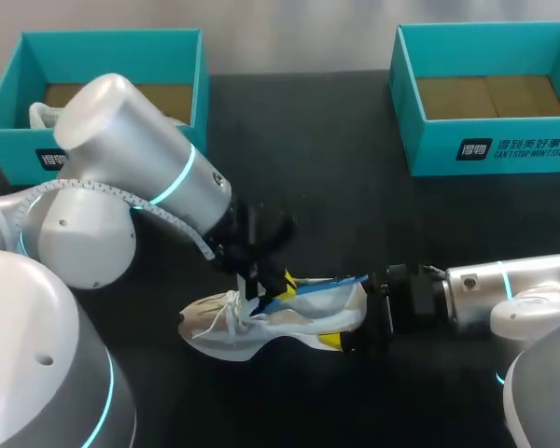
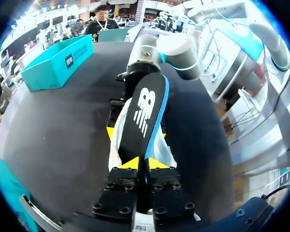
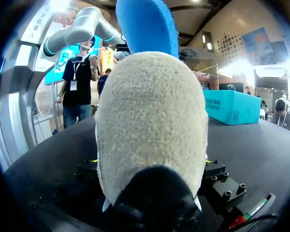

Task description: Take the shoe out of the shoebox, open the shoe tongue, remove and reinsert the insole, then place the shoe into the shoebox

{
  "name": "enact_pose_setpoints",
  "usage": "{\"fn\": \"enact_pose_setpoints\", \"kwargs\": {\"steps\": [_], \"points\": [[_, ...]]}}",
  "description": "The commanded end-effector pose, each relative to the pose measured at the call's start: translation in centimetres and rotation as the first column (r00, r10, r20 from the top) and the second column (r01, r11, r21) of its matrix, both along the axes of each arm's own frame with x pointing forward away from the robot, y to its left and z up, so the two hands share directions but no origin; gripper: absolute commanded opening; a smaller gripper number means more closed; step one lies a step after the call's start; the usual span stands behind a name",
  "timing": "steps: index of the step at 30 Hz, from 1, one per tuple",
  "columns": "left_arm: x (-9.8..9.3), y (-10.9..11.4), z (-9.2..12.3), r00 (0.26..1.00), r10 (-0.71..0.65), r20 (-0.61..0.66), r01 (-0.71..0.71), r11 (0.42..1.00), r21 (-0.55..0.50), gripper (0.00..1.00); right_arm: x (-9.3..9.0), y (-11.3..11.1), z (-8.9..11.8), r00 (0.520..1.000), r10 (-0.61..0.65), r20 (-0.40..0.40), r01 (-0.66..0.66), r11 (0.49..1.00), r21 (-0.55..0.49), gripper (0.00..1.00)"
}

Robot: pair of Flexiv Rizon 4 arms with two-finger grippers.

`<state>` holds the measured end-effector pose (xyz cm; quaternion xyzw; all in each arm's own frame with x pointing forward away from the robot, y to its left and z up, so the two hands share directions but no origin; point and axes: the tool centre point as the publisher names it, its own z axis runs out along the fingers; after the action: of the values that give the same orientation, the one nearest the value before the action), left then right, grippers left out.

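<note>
**Insole lined up along the shoe, both claws clenched**

The shoe [image 1: 261, 327] is out of the box and lies on the table [image 1: 355, 205] between my two arms. Its long axis runs across in front of me, toe toward my left and heel toward my right.

My right claw [image 1: 350, 315] comes in low and level from the right and grips the heel from both sides. In the right wrist view the heel of the shoe [image 3: 152, 121] fills the space between the fingers.

My left claw [image 1: 266, 285] reaches down at a slant from the left to just above the laces and is pinched on the insole [image 1: 322, 285]. In the left wrist view the insole [image 2: 142, 116] runs straight ahead of the left claw [image 2: 145, 163], dark face up. It points at the right arm, with the white shoe [image 2: 117, 140] under it. From the right wrist its blue underside [image 3: 147, 24] rises above the heel collar.

So the insole's length matches the shoe's, but its heel end is raised, not seated. I cannot tell how much of it sits inside.

I judge the next move turns on travelling along that shared axis while the right claw braces the heel. If it twists sideways, the insole would likely buckle against the collar.

The right box [image 1: 490, 149] is well apart from the shoe, behind my right arm.
</note>
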<state>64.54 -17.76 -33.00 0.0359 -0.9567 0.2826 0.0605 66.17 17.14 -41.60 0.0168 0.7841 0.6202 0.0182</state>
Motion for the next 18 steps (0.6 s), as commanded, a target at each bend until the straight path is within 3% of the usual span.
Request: {"fn": "enact_pose_setpoints", "kwargs": {"steps": [1,4,6,10,18], "points": [[0.0,-0.7,0.2,1.0,-0.001,0.002,0.001,1.0,0.016,0.35,-0.2,0.0,0.1,1.0,0.0,-0.001,0.0,1.0,-0.005,0.0],[-0.2,-0.6,0.6,1.0,-0.012,0.01,0.012,1.0,0.008,0.48,-0.2,0.0,0.1,1.0,0.0,-0.001,0.0,1.0,-0.005,0.0],[-0.4,-0.5,0.9,1.0,-0.016,0.021,0.016,1.0,0.002,0.71,-0.2,0.0,0.1,1.0,0.0,-0.001,0.0,1.0,-0.005,0.0],[-0.8,-0.3,1.5,0.998,-0.017,0.058,0.017,1.0,-0.007,0.87,-0.2,0.0,0.1,1.0,0.0,-0.001,0.0,1.0,-0.005,0.0],[-1.9,-1.1,2.4,0.984,0.024,0.176,-0.024,1.0,-0.001,0.85,-0.2,0.0,0.1,1.0,0.0,-0.001,0.0,1.0,-0.005,0.0]]}}
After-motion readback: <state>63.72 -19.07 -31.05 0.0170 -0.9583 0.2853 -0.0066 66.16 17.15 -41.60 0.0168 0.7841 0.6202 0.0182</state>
